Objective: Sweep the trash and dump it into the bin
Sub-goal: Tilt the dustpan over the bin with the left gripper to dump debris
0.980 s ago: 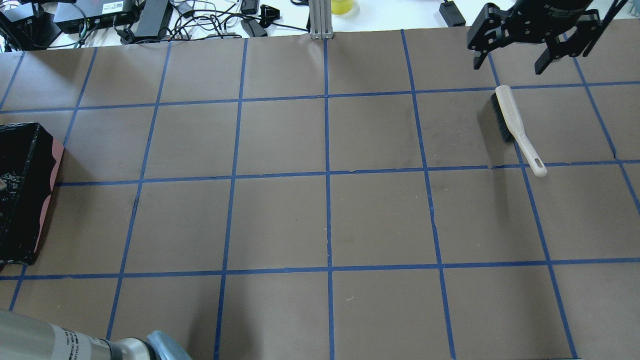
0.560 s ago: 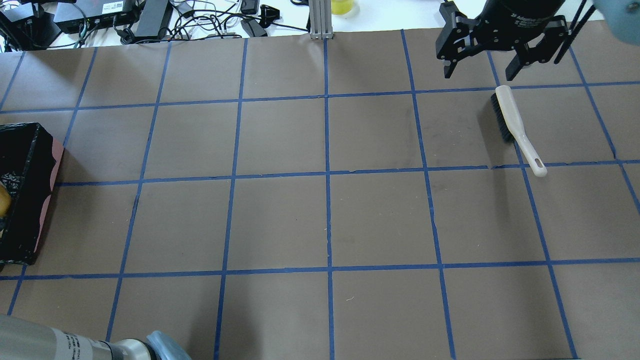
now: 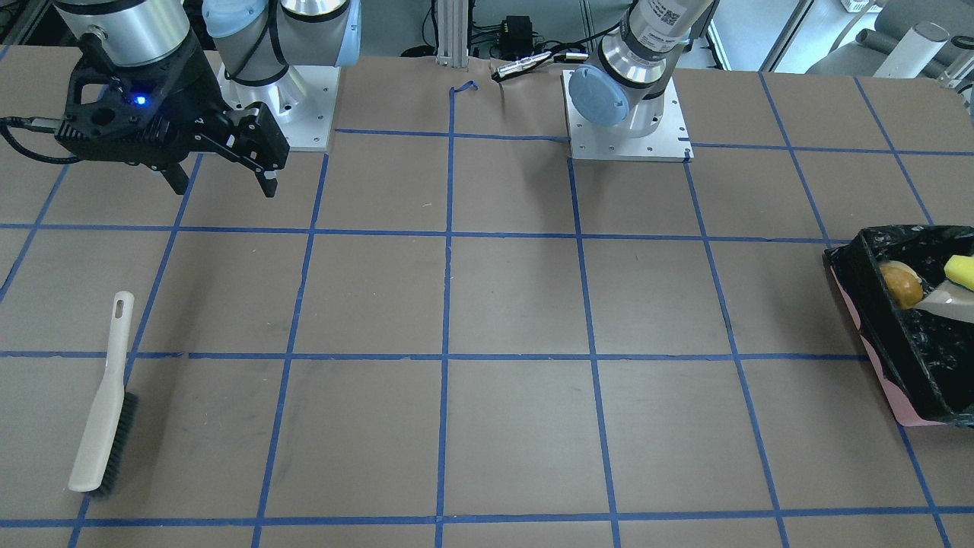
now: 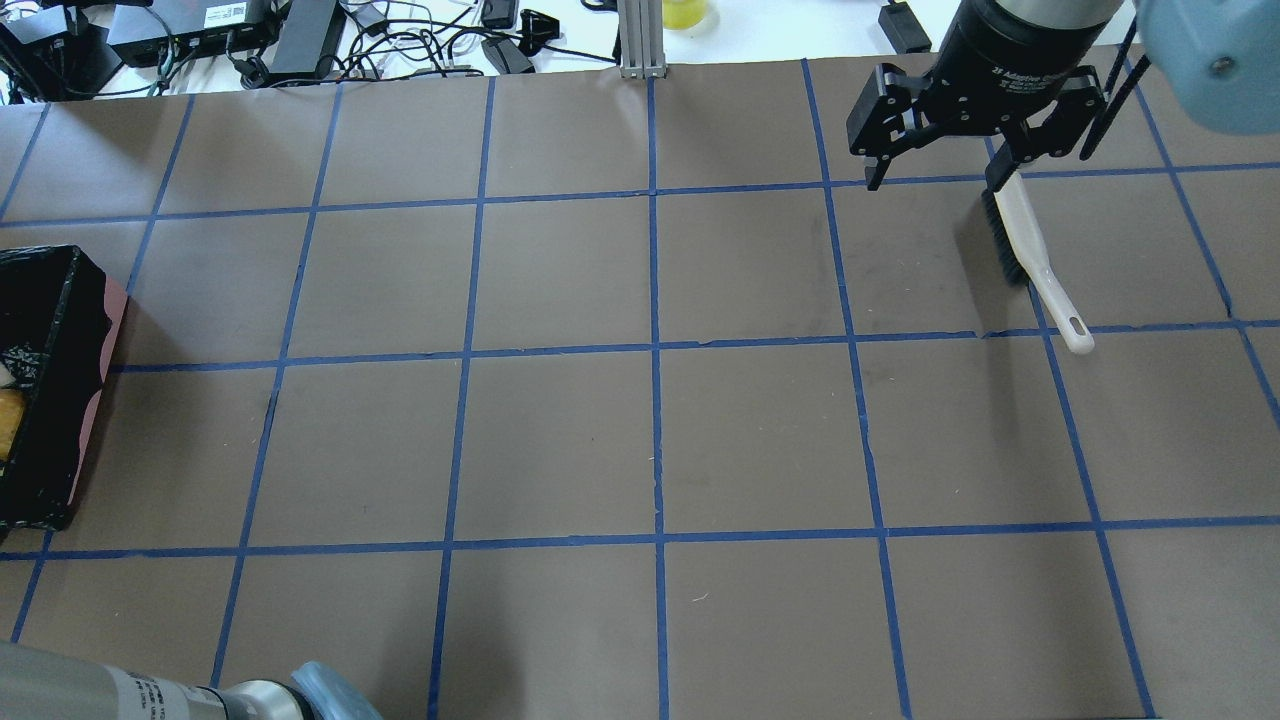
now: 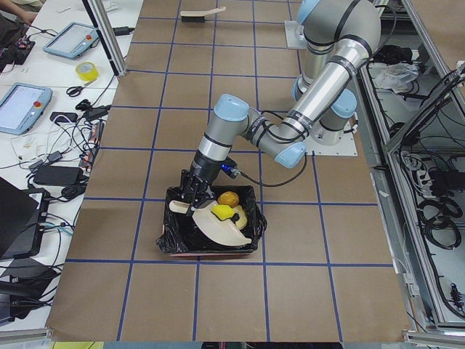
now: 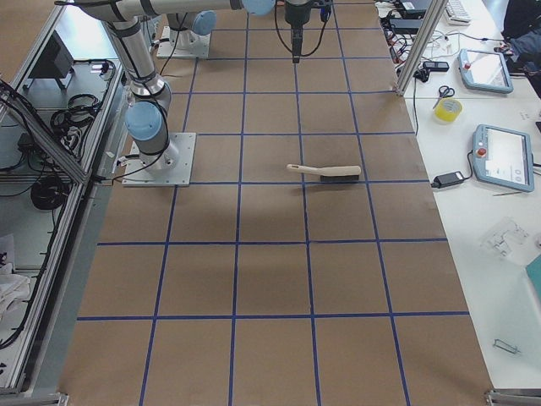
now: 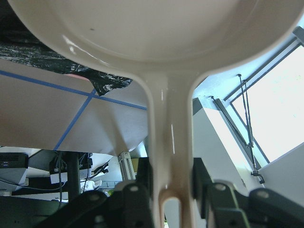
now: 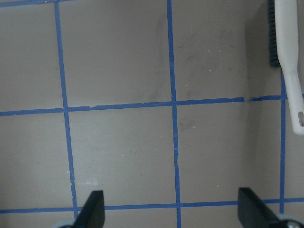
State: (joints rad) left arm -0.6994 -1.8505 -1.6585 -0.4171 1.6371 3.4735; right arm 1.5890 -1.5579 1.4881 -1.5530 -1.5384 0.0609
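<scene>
The bin (image 3: 905,358), pink with a black bag liner, stands at the table's left end; it also shows in the exterior left view (image 5: 174,240) and the overhead view (image 4: 60,330). My left gripper (image 7: 171,202) is shut on the handle of the beige dustpan (image 5: 227,231), which is tilted into the bin. The trash lies inside: a golden-brown lump (image 3: 902,284) and a yellow sponge wedge (image 3: 960,270). A pale yellow peel scrap is visible beside the sponge. My right gripper (image 4: 935,178) is open and empty, hovering at the far end of the brush (image 4: 1030,255).
The brush lies flat on the brown paper with its handle toward the robot (image 3: 103,403) and shows at the right wrist view's right edge (image 8: 287,57). Cables and boxes (image 4: 250,35) sit beyond the table's far edge. Blue tape lines grid the table (image 4: 655,440).
My right gripper has moved left and a little nearer, now over the brush's far end. The golden-brown lump has come into sight in the bin.
</scene>
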